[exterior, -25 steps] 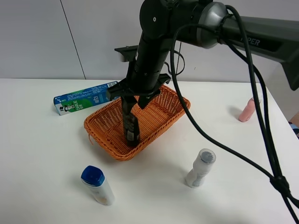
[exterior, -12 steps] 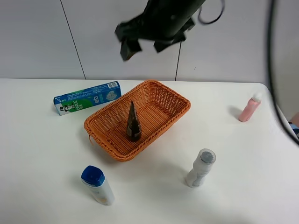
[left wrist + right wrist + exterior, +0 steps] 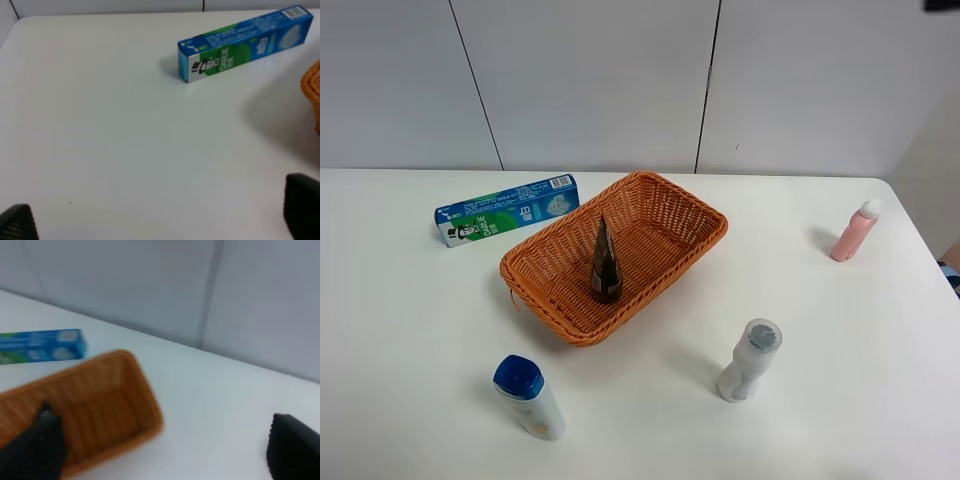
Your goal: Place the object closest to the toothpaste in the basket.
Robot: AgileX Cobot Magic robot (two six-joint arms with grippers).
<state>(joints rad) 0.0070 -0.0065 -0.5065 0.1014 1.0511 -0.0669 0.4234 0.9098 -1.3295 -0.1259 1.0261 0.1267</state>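
The toothpaste box [image 3: 507,208], blue and green, lies at the back left of the white table. It also shows in the left wrist view [image 3: 245,42] and the right wrist view [image 3: 37,346]. A dark cone-shaped tube [image 3: 605,265] stands upright inside the orange wicker basket [image 3: 660,228], free of any gripper. My left gripper [image 3: 160,217] is open and empty, well above bare table short of the box. My right gripper [image 3: 165,447] is open and empty, high up and off to the right of the basket [image 3: 110,405]. Neither gripper shows in the exterior view.
A white bottle with a blue cap [image 3: 528,395] stands front left. A white bottle with a grey cap [image 3: 750,360] stands front right. A pink bottle [image 3: 853,232] stands far right. The basket's edge [image 3: 312,90] shows in the left wrist view.
My right gripper let go of the dark tube, which stays standing in the basket. The right arm rose and left the exterior view.
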